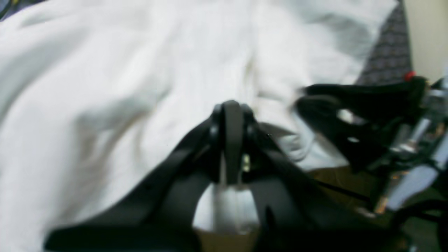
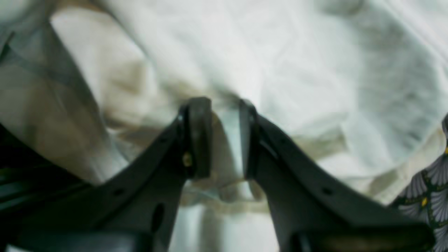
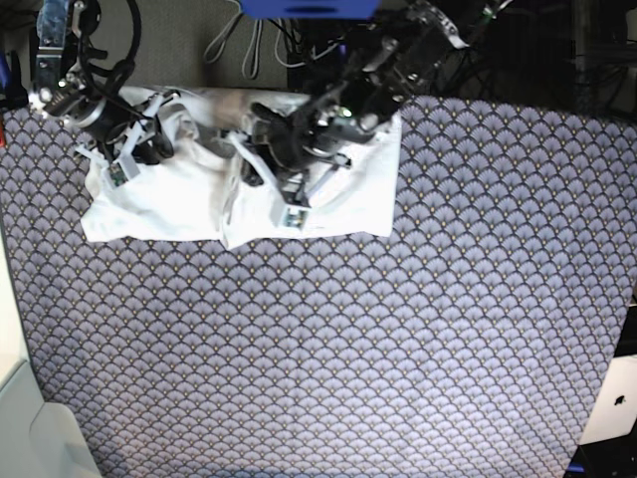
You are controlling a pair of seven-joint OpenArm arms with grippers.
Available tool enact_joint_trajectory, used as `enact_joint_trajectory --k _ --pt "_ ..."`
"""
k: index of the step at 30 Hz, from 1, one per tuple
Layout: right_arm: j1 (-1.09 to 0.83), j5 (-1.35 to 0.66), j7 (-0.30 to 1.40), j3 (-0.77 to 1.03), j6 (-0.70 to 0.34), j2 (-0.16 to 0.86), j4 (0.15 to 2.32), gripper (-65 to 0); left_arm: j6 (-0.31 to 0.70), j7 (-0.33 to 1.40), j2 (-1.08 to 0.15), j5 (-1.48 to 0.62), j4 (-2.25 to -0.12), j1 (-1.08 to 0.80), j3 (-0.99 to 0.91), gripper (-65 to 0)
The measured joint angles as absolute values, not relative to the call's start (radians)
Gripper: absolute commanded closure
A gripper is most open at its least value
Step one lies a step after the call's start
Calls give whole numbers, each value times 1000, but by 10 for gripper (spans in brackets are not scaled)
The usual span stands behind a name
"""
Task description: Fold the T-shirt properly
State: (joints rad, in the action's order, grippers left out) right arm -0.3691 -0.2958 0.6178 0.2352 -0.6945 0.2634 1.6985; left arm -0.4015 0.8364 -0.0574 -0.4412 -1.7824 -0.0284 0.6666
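Base view shows the T-shirt (image 3: 189, 204) bunched at the bench's (image 3: 398, 329) far edge. Behind its near hem, both arms reach down: left gripper (image 1: 231, 119) pinches cloth, right gripper (image 2: 225, 136) clamps a fold.

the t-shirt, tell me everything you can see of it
The T-shirt is plain white, thin soft cloth, rumpled and partly bunched, lying at the far edge of the patterned table cover. Both hands are on it: the left hand is shut on a fold, and cloth sits between the right hand's fingers.
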Motion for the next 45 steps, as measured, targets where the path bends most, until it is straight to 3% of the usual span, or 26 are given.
enact_joint_trajectory --k 7,18,25,28,32,38,45 --pt "-369 -296 618 237 -695 272 1699 -124 -408 817 -70 -446 -1784 -12 648 -2" --pt "-344 -304 617 275 -695 302 1703 -129 -405 830 -253 -453 -1906 -148 392 -4" --pt "-320 -304 617 355 -695 302 1781 -143 -400 809 -257 -442 -1731 -136 350 -18" --pt "-326 -300 618 392 -694 306 1795 -205 -397 810 -254 -451 -1682 -105 355 -107" --pt "-330 -304 620 447 -695 293 1795 -290 -395 784 -258 -551 -1676 -100 350 -277" --pt "-301 -301 790 539 -694 242 1790 -299 -381 799 -308 -696 -1676 -69 351 -435" --pt "-273 -393 871 607 -695 211 1782 -323 -382 883 -330 -741 -1677 -33 351 -497"
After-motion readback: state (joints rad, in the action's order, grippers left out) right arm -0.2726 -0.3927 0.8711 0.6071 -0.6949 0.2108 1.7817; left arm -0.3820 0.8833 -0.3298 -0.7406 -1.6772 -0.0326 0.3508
